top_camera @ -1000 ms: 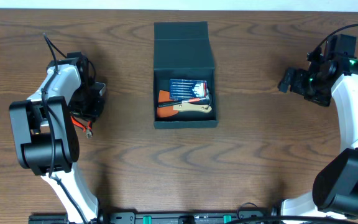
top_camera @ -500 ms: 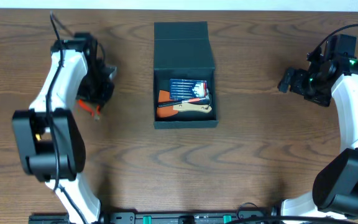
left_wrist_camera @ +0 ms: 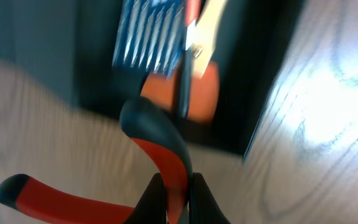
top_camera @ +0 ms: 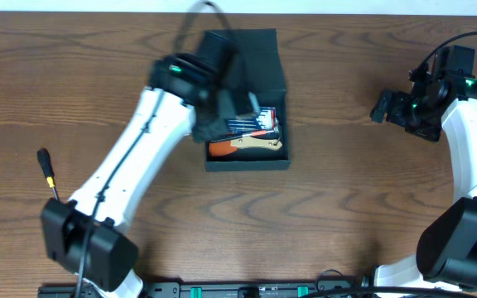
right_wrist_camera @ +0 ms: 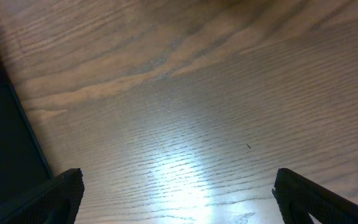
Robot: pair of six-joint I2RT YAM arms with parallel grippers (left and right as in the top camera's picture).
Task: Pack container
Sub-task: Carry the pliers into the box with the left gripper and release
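The container (top_camera: 247, 164) is a dark teal-black box, open, with its flap lid (top_camera: 243, 54) standing back. Inside lie a blue bit pack (top_camera: 251, 116), an orange piece and a wooden-handled tool (top_camera: 259, 144). My left gripper (top_camera: 211, 124) hangs over the box's left wall. In the left wrist view it (left_wrist_camera: 178, 186) is shut on red-and-black-handled pliers (left_wrist_camera: 163, 146), with the container (left_wrist_camera: 253, 81) just ahead. My right gripper (top_camera: 383, 108) is open and empty over bare wood far to the right, as the right wrist view (right_wrist_camera: 179, 199) shows.
A thin tool with a black and yellow handle (top_camera: 48, 170) lies on the table at the far left. The dark corner of the container (right_wrist_camera: 5, 137) shows at the left edge of the right wrist view. The table is brown wood.
My left arm has swung from the far left of the table to the container's left wall, carrying the pliers. The thin tool is now uncovered. The right arm has not moved.
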